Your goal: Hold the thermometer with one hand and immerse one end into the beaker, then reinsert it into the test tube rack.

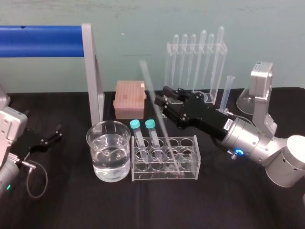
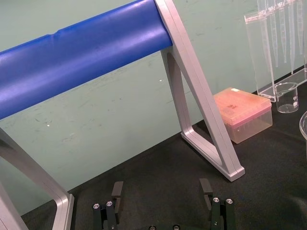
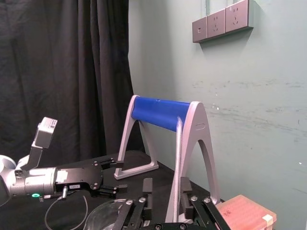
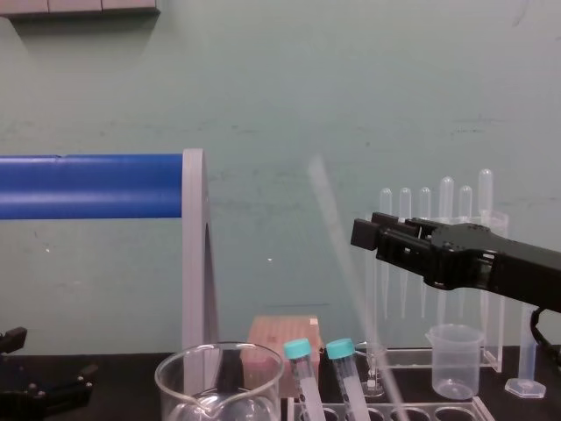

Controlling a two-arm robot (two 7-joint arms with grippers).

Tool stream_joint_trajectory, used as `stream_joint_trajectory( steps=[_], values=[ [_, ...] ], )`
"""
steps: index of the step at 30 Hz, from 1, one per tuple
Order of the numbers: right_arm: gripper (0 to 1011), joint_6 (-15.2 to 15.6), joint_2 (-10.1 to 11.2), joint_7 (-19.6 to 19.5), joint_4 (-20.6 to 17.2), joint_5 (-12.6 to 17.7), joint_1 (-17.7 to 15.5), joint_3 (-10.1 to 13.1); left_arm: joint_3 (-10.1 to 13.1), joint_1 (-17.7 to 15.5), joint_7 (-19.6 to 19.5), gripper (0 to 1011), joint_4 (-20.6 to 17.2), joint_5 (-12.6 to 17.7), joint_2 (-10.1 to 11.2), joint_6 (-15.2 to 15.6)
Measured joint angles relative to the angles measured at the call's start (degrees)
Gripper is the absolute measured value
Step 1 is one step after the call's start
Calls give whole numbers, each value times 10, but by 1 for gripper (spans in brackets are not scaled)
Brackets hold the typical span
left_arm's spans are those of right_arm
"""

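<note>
The long, thin, clear glass thermometer [image 1: 161,120] stands with its lower end in a hole of the low clear plastic test tube rack [image 1: 193,157], toward the rack's 3 o'clock side, and leans up toward 11 o'clock. The black 2-finger right gripper [image 1: 161,99] reaches in from 3 o'clock and meets the thermometer about halfway up. In the right wrist view its jaws stand apart with the thermometer between them, close to 1 finger [image 3: 184,188]; nothing is clamped, and I cannot tell whether that finger touches the glass.

The thermometer sits off-centre in the jaws, so closing may shove it sideways, levering it against the hole's edge and cracking it or dragging the rack. Smooth glass could also slide through a light grip. Pulling straight up on a slanted thermometer would likely scrape the hole.

The 2 teal-capped test tubes [image 1: 138,136] stand between the thermometer and the wide clear glass beaker [image 1: 91,143] of water at the rack's 9 o'clock; a low carry could knock them or strike the rim.

The left gripper [image 1: 44,140] is held wide open and empty above the black bench [image 1: 143,205], well off at 9 o'clock.
</note>
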Motion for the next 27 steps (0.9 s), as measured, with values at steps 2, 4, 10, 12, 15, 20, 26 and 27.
stream_joint_trajectory(
  steps=[2, 4, 10, 12, 15, 20, 26, 27],
  values=[
    [390, 0, 0, 0, 0, 0, 0, 0, 0, 0, 0, 1008, 0, 0, 0, 0],
    [476, 0, 0, 0, 0, 0, 0, 0, 0, 0, 0, 1008, 0, 0, 0, 0],
    [639, 0, 0, 0, 0, 1, 0, 0, 0, 0, 0, 1008, 0, 0, 0, 0],
    [722, 1, 0, 0, -1, 1, 0, 0, 0, 0, 0, 1008, 0, 0, 0, 0],
    [815, 1, 0, 0, -1, 1, 0, 1, 0, 0, 0, 1008, 0, 0, 0, 0],
    [951, -2, -3, -33, -13, -4, -3, 19, 0, 0, 0, 1008, 0, 0, 0, 0],
    [1003, 19, 4, -162, -45, -59, -29, 59, 0, 0, 0, 1008, 0, 0, 0, 0],
    [1003, 28, 6, -187, -48, -70, -35, 64, 0, 0, 0, 1008, 0, 0, 0, 0]
  ],
)
